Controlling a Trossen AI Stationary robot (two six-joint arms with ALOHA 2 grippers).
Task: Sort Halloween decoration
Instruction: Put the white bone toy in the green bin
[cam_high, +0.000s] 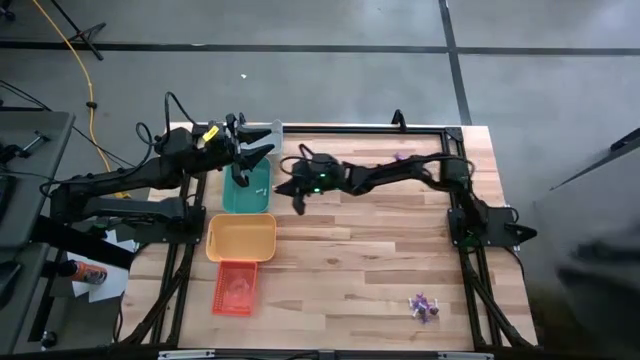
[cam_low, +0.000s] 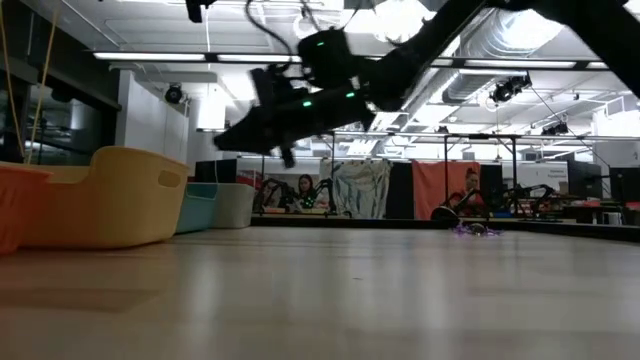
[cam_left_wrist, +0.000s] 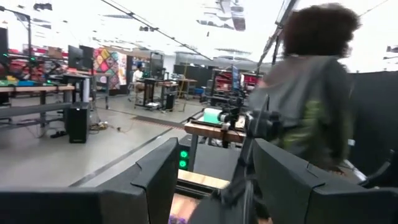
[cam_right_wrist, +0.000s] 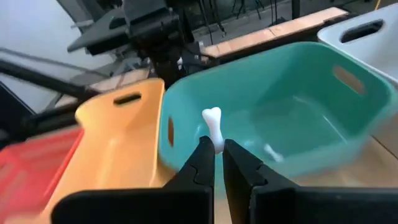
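Observation:
My right gripper (cam_right_wrist: 216, 155) is shut on a small white bone (cam_right_wrist: 213, 124), one of the Halloween decoration pieces. It hovers just right of the teal tray (cam_high: 247, 190). Another white piece (cam_right_wrist: 272, 151) lies on the teal tray's floor. More decoration, a small purple pile (cam_high: 423, 305), lies on the table at the near right, and one purple piece (cam_high: 402, 156) at the far side. My left gripper (cam_high: 265, 143) stands open and raised over the far end of the tray row, holding nothing. My right gripper pinches the bone's lower end (cam_right_wrist: 215, 144) between its two fingertips. The fingers come from the table's right, slanting a little downward. The bone sticks up out of the tips, its knobbed end free, lifted clear of the table and the tray.
The trays stand in a row at the table's left: grey (cam_right_wrist: 367, 34) farthest, then teal, yellow (cam_high: 242, 238) and orange (cam_high: 235, 287) nearest. A person (cam_left_wrist: 311, 93) stands beyond the table in the left wrist view. Bare wood lies in the table's middle (cam_high: 350, 260).

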